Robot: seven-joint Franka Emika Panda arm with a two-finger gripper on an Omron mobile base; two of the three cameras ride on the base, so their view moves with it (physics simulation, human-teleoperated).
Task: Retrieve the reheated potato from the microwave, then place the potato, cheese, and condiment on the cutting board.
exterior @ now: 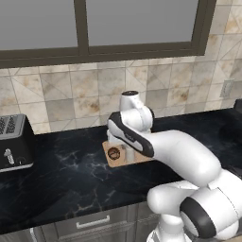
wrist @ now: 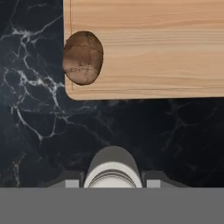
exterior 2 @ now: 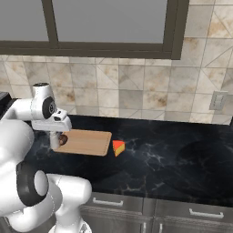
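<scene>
Potato placed, shaker in hand
Potato sits at the cutting board's nine-o'clock edge; tool grasps the condiment; cheese awaits on the surface.

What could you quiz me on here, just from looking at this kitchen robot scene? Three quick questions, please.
1. True or false: the potato lies on the cutting board, at its edge.
2. Where is the cheese? A: on the board. B: on the black counter beside the board. C: between the robot's fingers.
3. Fill in: the gripper is shut on the ____.

Key: 1 true. 2 B. 3 condiment, the small grey shaker seen between the finger tips in the hand view.
</scene>
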